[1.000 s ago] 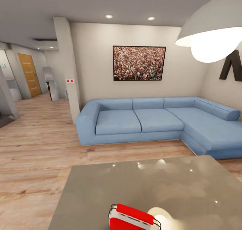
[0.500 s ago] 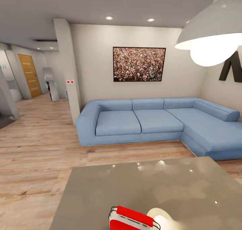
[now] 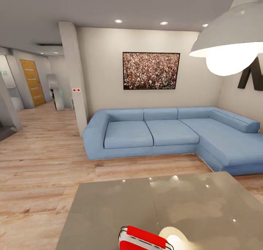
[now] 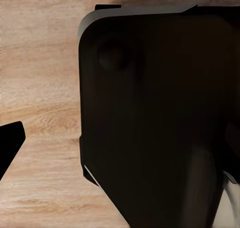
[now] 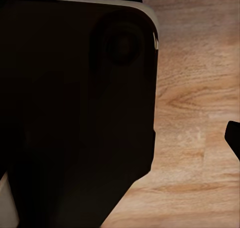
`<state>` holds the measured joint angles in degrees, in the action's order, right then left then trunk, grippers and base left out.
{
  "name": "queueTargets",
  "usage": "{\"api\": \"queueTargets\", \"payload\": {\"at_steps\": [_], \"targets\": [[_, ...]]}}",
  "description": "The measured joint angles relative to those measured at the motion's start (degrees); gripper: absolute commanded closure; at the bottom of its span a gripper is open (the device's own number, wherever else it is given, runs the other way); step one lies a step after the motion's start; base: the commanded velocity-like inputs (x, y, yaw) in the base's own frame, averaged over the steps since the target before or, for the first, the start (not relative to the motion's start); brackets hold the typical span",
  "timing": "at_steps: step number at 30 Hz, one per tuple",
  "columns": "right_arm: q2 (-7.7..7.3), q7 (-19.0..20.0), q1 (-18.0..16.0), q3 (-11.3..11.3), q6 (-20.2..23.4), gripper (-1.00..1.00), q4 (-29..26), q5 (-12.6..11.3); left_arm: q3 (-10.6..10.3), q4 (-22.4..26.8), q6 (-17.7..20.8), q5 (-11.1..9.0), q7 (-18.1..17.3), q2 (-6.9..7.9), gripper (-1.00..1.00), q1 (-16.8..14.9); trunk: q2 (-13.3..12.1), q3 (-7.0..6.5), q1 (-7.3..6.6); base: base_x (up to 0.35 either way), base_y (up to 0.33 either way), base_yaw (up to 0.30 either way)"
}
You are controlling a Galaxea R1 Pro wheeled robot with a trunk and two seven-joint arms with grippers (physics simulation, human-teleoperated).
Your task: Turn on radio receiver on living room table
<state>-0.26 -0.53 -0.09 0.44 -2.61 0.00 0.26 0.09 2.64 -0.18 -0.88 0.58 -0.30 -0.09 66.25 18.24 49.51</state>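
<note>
Your red radio receiver point(image 3: 143, 239) sits on the glossy grey bench point(image 3: 117, 206) at its near edge, right below you, beside the lamp's reflection. Beyond the bench, the blue L-shaped sofa point(image 3: 164, 133) and framed crowd photo point(image 3: 151, 70). Both wrist views look down on wood floor point(image 4: 40, 98); I can't tell how wide either hand stands.

Red radio receiver point(image 3: 143, 239), near edge, glossy grey table point(image 3: 109, 206)

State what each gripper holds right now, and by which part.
It cannot be told: the wrist views show dark robot bodywork over the wood floor, not the fingers. The radio receiver sits untouched on the table.
</note>
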Motion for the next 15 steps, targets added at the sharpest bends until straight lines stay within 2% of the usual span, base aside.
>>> {"api": "queueTargets", "payload": {"at_steps": [15], "targets": [[0.0,0.0,0.0,0.0,-0.01,-1.0,0.0,0.0,0.01,0.0,0.01,-0.32,0.0,0.03,-1.0,0.0,-6.02,-2.69,-3.29,0.0,0.0,0.0]]}}
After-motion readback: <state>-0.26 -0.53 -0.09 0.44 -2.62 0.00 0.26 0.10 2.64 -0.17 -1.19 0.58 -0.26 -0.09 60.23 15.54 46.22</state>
